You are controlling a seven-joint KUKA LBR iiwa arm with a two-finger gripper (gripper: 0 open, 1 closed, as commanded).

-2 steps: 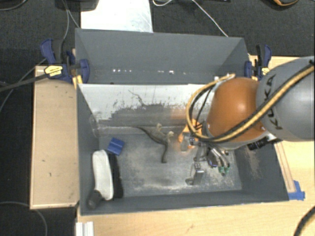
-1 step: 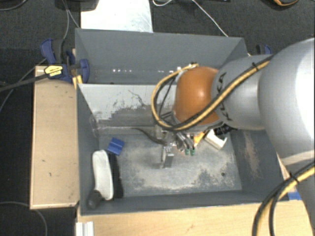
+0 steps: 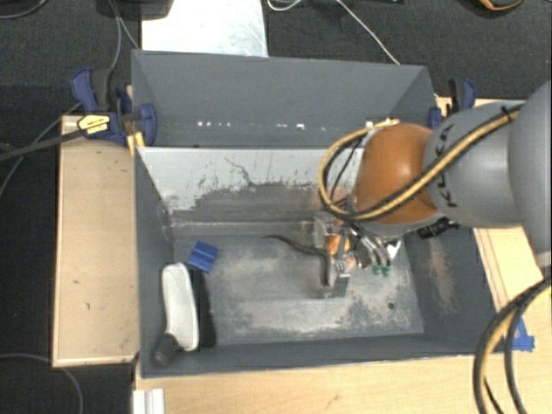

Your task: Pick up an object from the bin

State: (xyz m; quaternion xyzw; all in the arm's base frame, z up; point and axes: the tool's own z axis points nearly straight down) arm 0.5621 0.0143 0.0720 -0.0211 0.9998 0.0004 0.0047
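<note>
The pincer (image 3: 334, 279) hangs low over bare floor near the middle of the bin (image 3: 285, 102); whether it is open or closed I cannot tell; a white oblong pad (image 3: 179, 304) and a small blue block (image 3: 203, 255) lie close together at the left; judged as approach, the next move calls for travelling left over one.

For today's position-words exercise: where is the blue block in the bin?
In the camera view the blue block lies at the left of the bin, just above the white object and far left of the gripper.
</note>
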